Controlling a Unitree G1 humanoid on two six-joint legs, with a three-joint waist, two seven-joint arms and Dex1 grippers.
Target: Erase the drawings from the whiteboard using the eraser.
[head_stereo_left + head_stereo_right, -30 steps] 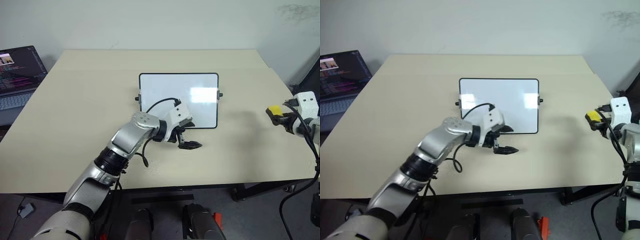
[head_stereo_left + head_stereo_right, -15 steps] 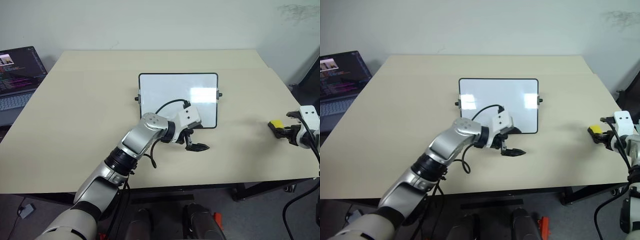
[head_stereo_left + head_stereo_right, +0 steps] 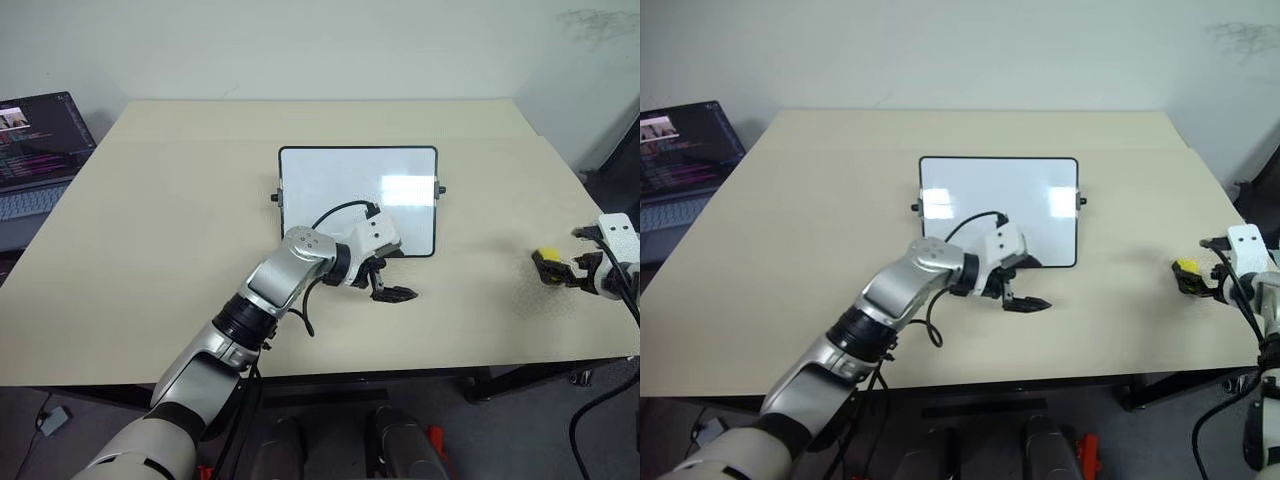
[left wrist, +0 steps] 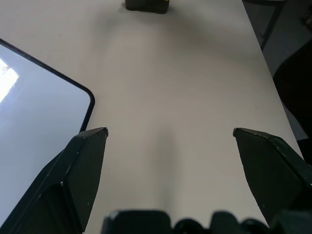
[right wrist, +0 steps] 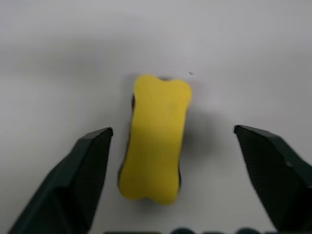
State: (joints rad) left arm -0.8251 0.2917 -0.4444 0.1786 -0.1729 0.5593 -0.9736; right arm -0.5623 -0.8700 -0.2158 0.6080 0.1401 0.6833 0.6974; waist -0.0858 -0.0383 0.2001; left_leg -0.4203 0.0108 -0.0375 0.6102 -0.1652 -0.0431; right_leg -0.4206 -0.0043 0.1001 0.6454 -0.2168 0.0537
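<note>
Right wrist view, eraser [image 5: 156,137] between open end effector [image 5: 173,141] fingers

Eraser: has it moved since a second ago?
Yes. The eraser has dropped lower toward the table's near edge, judged against the whiteboard, and now lies between the right gripper's open fingers.
</note>
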